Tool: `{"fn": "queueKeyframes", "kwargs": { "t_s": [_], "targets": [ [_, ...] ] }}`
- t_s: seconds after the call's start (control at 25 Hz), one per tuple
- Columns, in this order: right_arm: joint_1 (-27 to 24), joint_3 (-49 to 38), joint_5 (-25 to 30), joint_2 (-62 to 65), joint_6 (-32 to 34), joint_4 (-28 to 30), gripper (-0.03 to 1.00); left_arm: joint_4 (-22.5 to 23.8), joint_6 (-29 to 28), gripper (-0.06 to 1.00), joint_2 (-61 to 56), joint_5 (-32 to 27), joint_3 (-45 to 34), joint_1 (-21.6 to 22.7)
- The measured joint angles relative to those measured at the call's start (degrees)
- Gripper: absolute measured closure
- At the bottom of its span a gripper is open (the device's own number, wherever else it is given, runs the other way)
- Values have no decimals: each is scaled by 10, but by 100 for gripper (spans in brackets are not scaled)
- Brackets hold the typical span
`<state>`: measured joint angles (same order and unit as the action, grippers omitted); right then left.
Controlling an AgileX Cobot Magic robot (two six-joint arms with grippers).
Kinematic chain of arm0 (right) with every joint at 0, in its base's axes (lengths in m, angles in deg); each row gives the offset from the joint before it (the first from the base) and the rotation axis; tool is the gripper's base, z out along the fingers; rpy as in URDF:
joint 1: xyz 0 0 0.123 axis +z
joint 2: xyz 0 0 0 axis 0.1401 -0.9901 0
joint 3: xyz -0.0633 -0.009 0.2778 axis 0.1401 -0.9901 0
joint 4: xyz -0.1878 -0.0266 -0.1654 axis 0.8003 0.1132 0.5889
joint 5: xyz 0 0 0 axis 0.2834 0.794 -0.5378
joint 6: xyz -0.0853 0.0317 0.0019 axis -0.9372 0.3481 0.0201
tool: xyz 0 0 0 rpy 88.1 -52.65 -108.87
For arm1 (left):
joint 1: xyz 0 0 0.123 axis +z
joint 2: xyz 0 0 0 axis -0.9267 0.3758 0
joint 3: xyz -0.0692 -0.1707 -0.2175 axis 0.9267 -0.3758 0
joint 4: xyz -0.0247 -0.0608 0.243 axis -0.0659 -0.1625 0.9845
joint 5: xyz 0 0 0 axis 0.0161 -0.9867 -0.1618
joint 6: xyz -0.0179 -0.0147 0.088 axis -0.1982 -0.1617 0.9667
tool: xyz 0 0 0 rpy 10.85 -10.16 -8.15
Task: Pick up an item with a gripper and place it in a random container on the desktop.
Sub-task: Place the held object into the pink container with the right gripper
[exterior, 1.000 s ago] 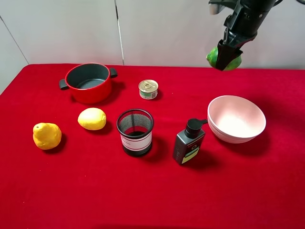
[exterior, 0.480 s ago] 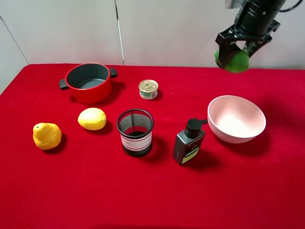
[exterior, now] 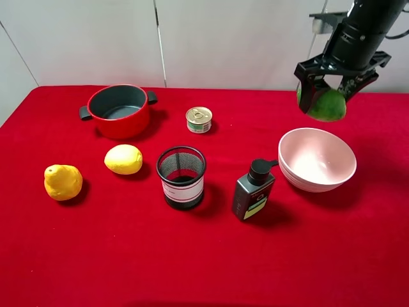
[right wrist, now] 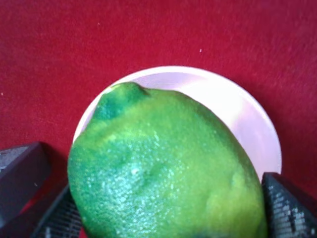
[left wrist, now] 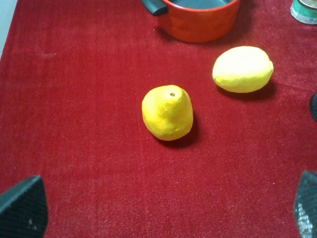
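Shifted right and down toward bowl (exterior: 300, 167), right gripper (exterior: 326, 102) clamped on lime (exterior: 328, 109); centre above bowl, lower, then open gently.

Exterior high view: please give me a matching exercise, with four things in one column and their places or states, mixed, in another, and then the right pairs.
Things:
1. lime
2. can
3. mesh cup
4. bottle

Places or states:
a. just left of the bowl
b. held in the air by the right tool
c. right of the pot
d. between lemon and bottle

Pairs: 1-b, 2-c, 3-d, 4-a.
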<state>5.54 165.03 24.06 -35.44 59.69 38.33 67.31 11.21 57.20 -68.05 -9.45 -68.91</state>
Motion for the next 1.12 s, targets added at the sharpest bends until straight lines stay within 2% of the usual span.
{"fn": "queueKeyframes", "kwargs": {
  "t_s": [0.48,0.92,1.12],
  "targets": [
    [0,-95,-4,0,47,1,44,0,0,-5,0,0,0,0],
    [0,-157,-94,0,111,34,44,0,0,-5,0,0,0,0],
    [0,-167,-115,0,136,41,44,0,0,-5,0,0,0,0]
  ]
}}
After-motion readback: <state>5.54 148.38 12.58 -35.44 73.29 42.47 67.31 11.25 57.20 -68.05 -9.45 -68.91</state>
